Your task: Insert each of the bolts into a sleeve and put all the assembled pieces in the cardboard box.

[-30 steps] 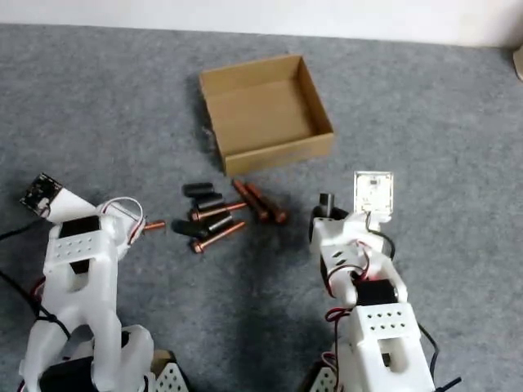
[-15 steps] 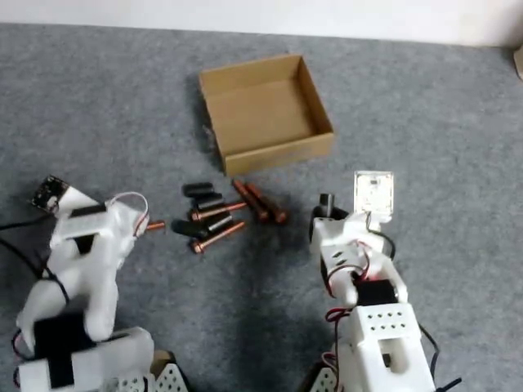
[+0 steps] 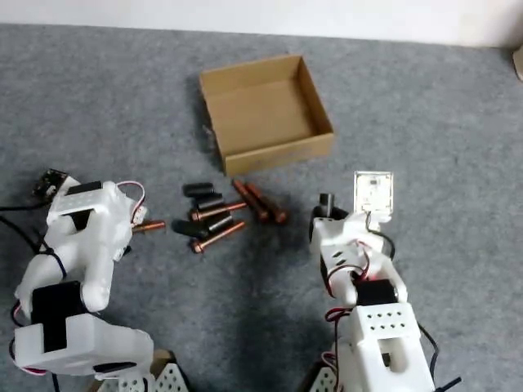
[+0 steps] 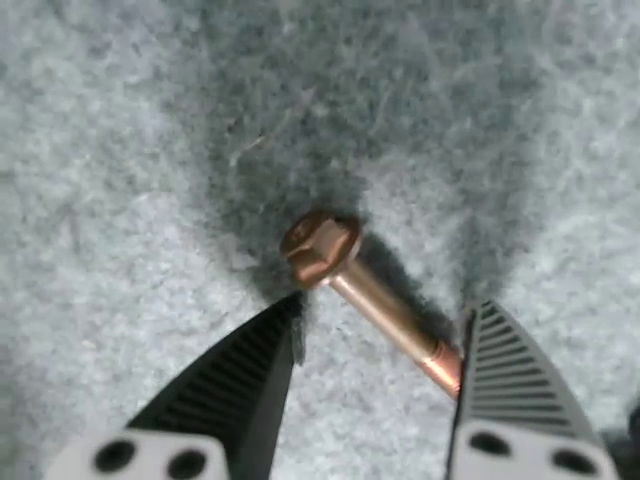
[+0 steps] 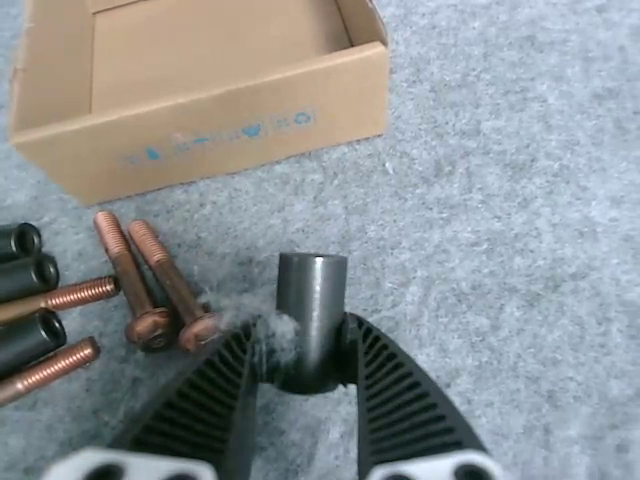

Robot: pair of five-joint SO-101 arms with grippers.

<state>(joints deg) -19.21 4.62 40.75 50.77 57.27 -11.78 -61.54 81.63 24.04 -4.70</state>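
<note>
Pickup of a bolt (image 4: 345, 270) is judged to be the step in hand. Left pincer (image 4: 388, 308) is seen wide open, with the bolt lying on the carpet (image 4: 120, 120) between its jaws, threaded end close against one jaw, nothing gripped. Closure on the shank is called for next. Right pincer (image 5: 300, 335) is clamped on a black sleeve (image 5: 312, 290), bore upward. The cardboard box (image 5: 200, 110) stands beyond it, no pieces in it.

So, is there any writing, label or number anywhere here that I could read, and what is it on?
No text here can be read.
Cardboard box, outer front wall: a faint blue print, too blurred to read.
White plate on the right arm, high view: a few tiny marks, too small to read.
</note>
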